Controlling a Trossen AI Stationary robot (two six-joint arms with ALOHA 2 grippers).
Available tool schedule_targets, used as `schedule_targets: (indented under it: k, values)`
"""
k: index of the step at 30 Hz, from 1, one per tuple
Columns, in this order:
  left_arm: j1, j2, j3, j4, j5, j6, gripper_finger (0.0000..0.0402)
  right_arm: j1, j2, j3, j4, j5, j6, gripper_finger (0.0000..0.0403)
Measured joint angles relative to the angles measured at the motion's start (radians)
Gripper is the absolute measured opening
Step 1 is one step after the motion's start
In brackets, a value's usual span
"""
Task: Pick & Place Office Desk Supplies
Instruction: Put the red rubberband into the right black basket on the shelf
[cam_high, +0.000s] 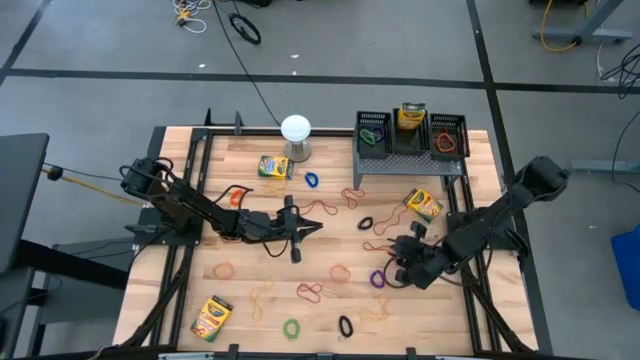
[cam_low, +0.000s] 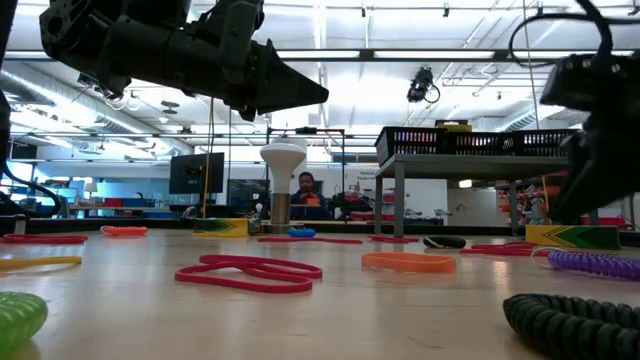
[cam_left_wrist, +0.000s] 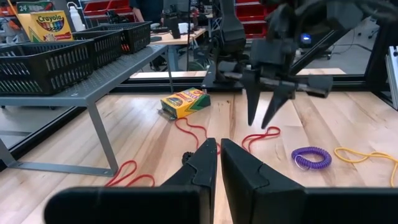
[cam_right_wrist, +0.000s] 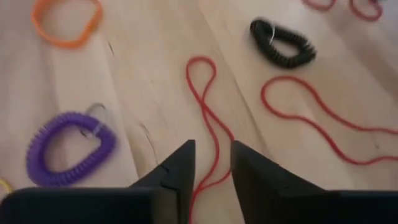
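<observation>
My right gripper (cam_right_wrist: 212, 146) is open, tilted down over a thin red rubber-band loop (cam_right_wrist: 208, 112) that lies flat on the table's right half. The loop runs beneath the gap between the fingers, and the fingertips (cam_left_wrist: 252, 121) hang just above the wood. A purple coil band (cam_right_wrist: 68, 146) and a black coil band (cam_right_wrist: 283, 43) lie close by. My left gripper (cam_left_wrist: 219, 149) is shut and empty, held level above the table's middle (cam_high: 305, 228). Three black mesh bins (cam_high: 411, 132) stand on the grey riser. A crayon box (cam_high: 411, 116) sits in the middle one.
Crayon boxes lie at the far left (cam_high: 274, 166), near the riser (cam_high: 424, 203) and at the near left (cam_high: 212, 316). Several coloured bands are scattered over the wood. A white globe (cam_high: 296, 130) stands at the far edge. The riser's legs (cam_left_wrist: 99, 137) stand on the far right.
</observation>
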Motion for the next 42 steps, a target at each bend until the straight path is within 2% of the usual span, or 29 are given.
schedule_targets:
  k: [5, 10, 18, 25, 30, 36, 42]
  values:
    - [0.0, 0.0, 0.0, 0.0, 0.0, 0.0, 0.003, -0.005, 0.055, 0.0, 0.009, -0.022, 0.013, 0.0139]
    - [0.0, 0.0, 0.0, 0.0, 0.0, 0.0, 0.003, -0.046, 0.096, 0.0, 0.009, -0.047, 0.021, 0.0133]
    - [0.0, 0.0, 0.0, 0.0, 0.0, 0.0, 0.003, -0.084, 0.121, 0.002, 0.025, -0.093, 0.0, 0.0095]
    - [0.0, 0.0, 0.0, 0.0, 0.0, 0.0, 0.003, -0.073, 0.117, 0.0, 0.07, -0.111, -0.036, 0.0011]
    - [0.0, 0.0, 0.0, 0.0, 0.0, 0.0, 0.003, -0.071, 0.118, 0.056, 0.028, -0.123, -0.075, 0.0011]
    - [0.0, 0.0, 0.0, 0.0, 0.0, 0.0, 0.003, -0.078, 0.118, 0.246, -0.19, -0.019, -0.213, 0.0005]
    - [0.0, 0.0, 0.0, 0.0, 0.0, 0.0, 0.003, -0.119, 0.115, 0.468, -0.571, 0.146, -0.259, 0.0003]
